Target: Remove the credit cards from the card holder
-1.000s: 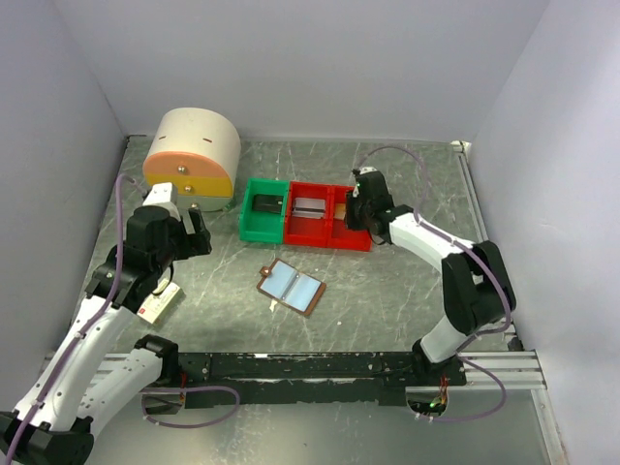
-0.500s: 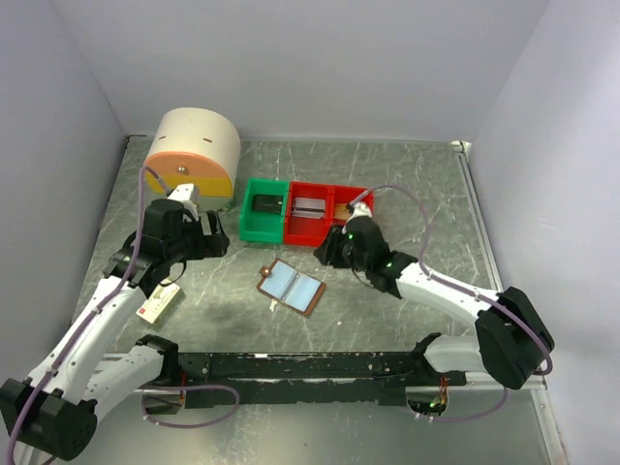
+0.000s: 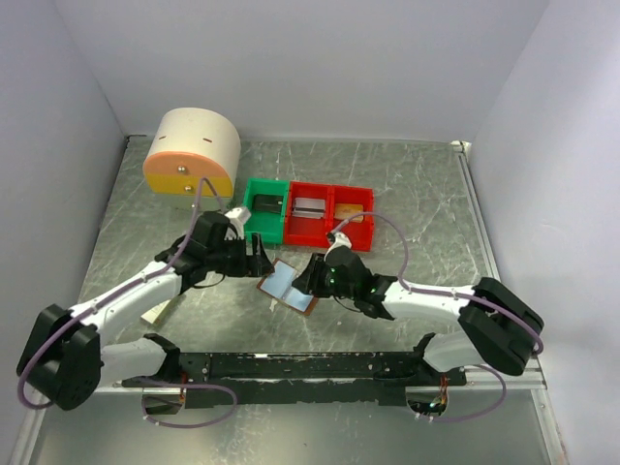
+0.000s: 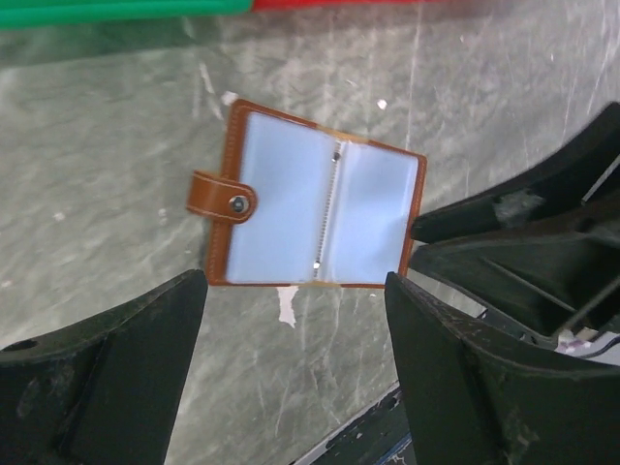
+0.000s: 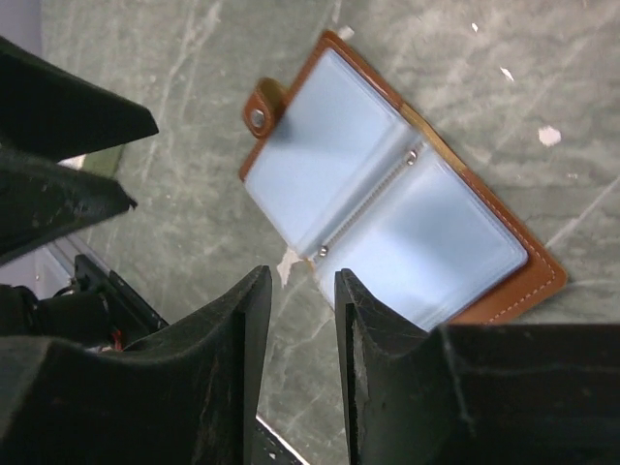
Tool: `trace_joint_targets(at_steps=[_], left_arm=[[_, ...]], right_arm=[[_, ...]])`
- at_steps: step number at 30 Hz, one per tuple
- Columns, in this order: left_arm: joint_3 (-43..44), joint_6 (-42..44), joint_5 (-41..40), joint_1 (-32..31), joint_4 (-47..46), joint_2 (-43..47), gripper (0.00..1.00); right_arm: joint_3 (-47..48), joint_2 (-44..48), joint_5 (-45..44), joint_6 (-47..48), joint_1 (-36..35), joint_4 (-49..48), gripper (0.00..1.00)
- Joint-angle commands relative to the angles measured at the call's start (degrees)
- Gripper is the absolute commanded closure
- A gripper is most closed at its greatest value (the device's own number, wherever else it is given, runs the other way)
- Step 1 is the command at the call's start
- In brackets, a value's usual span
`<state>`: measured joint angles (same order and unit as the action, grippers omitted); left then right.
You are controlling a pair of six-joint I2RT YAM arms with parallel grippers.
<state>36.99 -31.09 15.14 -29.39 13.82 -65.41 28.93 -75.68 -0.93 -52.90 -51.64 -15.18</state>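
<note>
The card holder (image 3: 290, 285) lies open and flat on the marbled table, a brown bifold with two pale-blue panels and a small snap tab. It shows fully in the left wrist view (image 4: 320, 208) and the right wrist view (image 5: 387, 213). I cannot make out any card in the panels. My left gripper (image 3: 258, 256) is wide open and empty, just off the holder's tab side; its fingertips straddle the holder's near edge (image 4: 295, 286). My right gripper (image 3: 312, 276) hovers at the holder's opposite edge, its jaws a narrow gap apart and empty (image 5: 301, 281).
A green bin (image 3: 263, 208) and a red two-part bin (image 3: 329, 215) stand just behind the holder. A round cream and orange box (image 3: 192, 155) is at the back left. A white-and-red box (image 3: 160, 312) lies under the left arm. A black rail (image 3: 291, 366) runs along the front.
Both arms have swung inward to the card holder: the left from the left side of the table, the right from the red bin. The holder has not moved.
</note>
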Motion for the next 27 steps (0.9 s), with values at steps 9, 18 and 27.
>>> trace_joint_targets(at_steps=[9, 18, 27], left_arm=[[1.6, 3.0, -1.7, -5.9, -6.6, -10.1, 0.17], [0.1, 2.9, -2.4, -7.5, -10.1, -15.8, 0.27], [-0.3, 2.4, -6.1, -9.3, -7.5, -15.9, 0.54]], right_arm=[[-1.4, -3.6, -10.4, -11.5, -1.7, 5.5, 0.67], [-1.5, -7.7, -9.5, -12.9, -1.6, 4.8, 0.65], [0.2, -5.3, -8.5, -10.5, -1.7, 8.2, 0.63]])
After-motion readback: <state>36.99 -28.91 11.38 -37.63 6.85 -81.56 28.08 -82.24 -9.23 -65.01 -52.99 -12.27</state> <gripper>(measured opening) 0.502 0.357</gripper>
